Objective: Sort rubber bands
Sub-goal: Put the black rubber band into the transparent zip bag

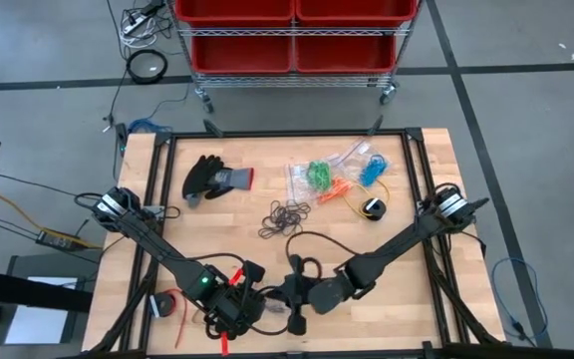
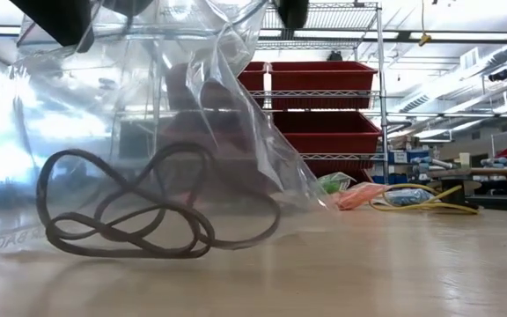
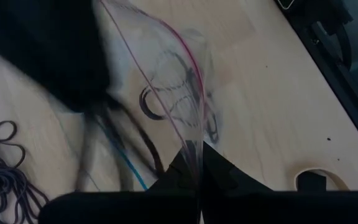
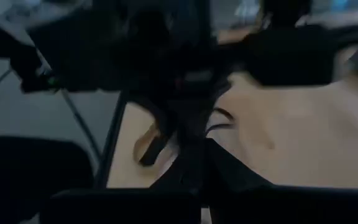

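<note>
A clear zip bag stands at the table's near edge with a few black rubber bands inside; its bottom rests on the wood. My left gripper is shut on the bag's top. My right gripper is shut close beside it, with dark strands just past its fingertips. A loose pile of black rubber bands lies mid-table. Bags of green, orange and blue bands lie at the far right. My left gripper pinches the bag's pink zip edge between its two fingers, coming slanting down from above. The bag hangs upright below the fingers, with its bottom and the bands inside on the table. My right gripper: I cannot tell whether it touches the bag or the bands.
A black glove lies at the far left. A yellow cable with a small black device lies right of centre. A red tape roll sits by the near left edge. Red bins on a shelf stand beyond the table.
</note>
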`<control>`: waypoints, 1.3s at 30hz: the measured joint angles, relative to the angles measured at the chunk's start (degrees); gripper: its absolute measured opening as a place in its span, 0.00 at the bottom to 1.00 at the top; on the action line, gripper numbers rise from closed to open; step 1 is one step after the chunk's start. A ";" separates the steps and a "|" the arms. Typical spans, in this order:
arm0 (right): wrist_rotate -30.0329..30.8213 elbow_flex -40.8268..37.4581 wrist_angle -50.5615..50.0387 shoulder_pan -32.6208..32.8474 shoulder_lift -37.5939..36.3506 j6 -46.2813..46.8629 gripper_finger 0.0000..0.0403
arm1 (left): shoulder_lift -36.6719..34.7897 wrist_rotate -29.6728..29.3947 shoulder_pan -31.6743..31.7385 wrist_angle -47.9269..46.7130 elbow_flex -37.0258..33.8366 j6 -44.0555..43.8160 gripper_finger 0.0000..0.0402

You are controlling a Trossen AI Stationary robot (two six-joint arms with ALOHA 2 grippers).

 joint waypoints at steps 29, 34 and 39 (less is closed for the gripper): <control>-5.82 3.96 -15.59 0.29 1.55 9.05 0.13 | 0.00 0.09 0.01 -0.32 0.00 0.00 0.00; -4.68 3.96 -15.04 1.06 1.54 9.28 0.28 | 0.00 0.07 0.01 -0.32 0.00 0.00 0.00; -2.48 3.91 -14.64 2.00 1.06 9.30 0.37 | 0.00 0.07 0.00 -0.32 0.00 -0.02 0.00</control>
